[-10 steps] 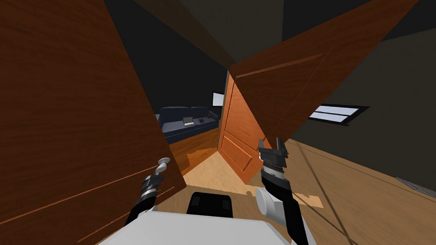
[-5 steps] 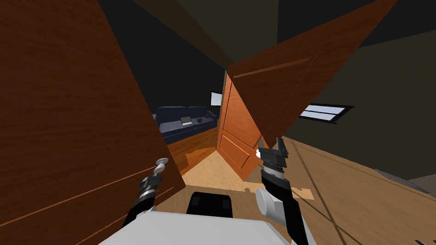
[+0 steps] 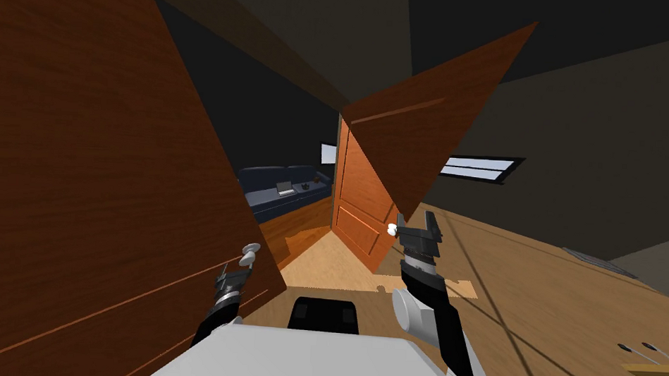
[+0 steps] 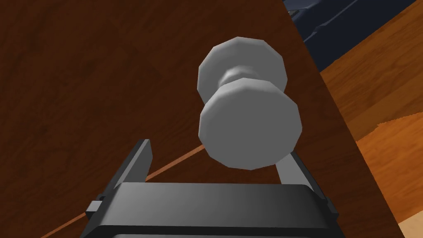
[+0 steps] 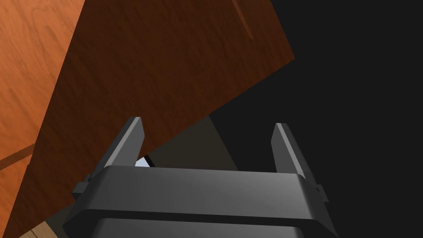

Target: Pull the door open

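"Brown door [image 3: 114,187] on the left: how does it stand?"
"Swung partly open, with a dark sofa [image 3: 283,191] showing through the gap. Its grey knob [image 4: 248,120] sits close by the left pincer [image 4: 215,151], overlapping one blade. The blades stand spread, pinching nothing."
"Why hold there?"
"To close on the knob and draw the door wider, I judge. The right pincer [image 3: 416,225] hangs spread too, out of the swing's way"

Left pincer [image 4: 215,149] apparently spread wide; right pincer [image 5: 206,122] spread too.
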